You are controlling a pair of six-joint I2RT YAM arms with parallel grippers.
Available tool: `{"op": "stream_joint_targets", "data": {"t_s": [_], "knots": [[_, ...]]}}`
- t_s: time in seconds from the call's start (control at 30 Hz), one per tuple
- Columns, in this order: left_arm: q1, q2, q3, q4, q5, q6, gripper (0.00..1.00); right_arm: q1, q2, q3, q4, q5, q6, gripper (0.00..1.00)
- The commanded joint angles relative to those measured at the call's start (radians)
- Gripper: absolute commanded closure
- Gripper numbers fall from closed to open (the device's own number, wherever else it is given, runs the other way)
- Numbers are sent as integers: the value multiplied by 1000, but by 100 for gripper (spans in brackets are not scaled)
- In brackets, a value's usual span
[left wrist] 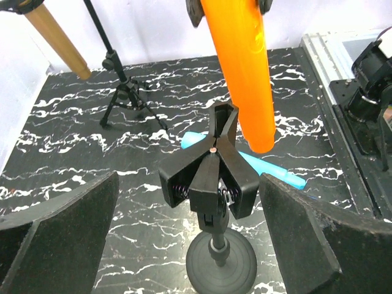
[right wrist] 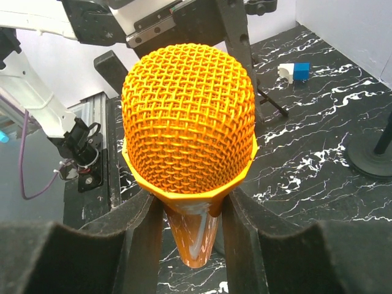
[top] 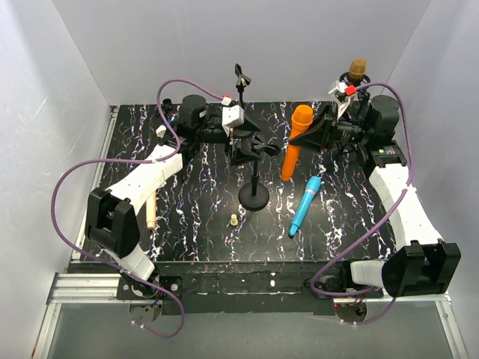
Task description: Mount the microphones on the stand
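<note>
Right jaws tight on the mesh-headed orange microphone (right wrist: 187, 122); left jaws apart near the stand clip (left wrist: 211, 180).

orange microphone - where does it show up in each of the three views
Top external: orange microphone upper centre-right, slanting, above the table.
Left wrist: top centre, hanging down just right of the stand's clip.
Right wrist: fills the centre, mesh head toward camera, gripped by the right tool.
Shared landmark: the black marbled table, in all three.
</note>
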Motion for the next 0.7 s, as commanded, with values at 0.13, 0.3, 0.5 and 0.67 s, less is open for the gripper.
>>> {"op": "stream_joint_targets", "data": {"t_s": [0.13,0.3,0.5,0.67], "knots": [[-1,18,6,145,91,-134,9,27,15,10,77,-15,-1,99],[-1,22,-2,187,92,-189,19,33,18,4,73,-17,-10,99],[-1,22,-5,181,97,-201,39,33,15,-3,71,-14,-18,99],[-1,22,-2,139,89,-195,82,33,11,3,71,-15,-19,99]]}}
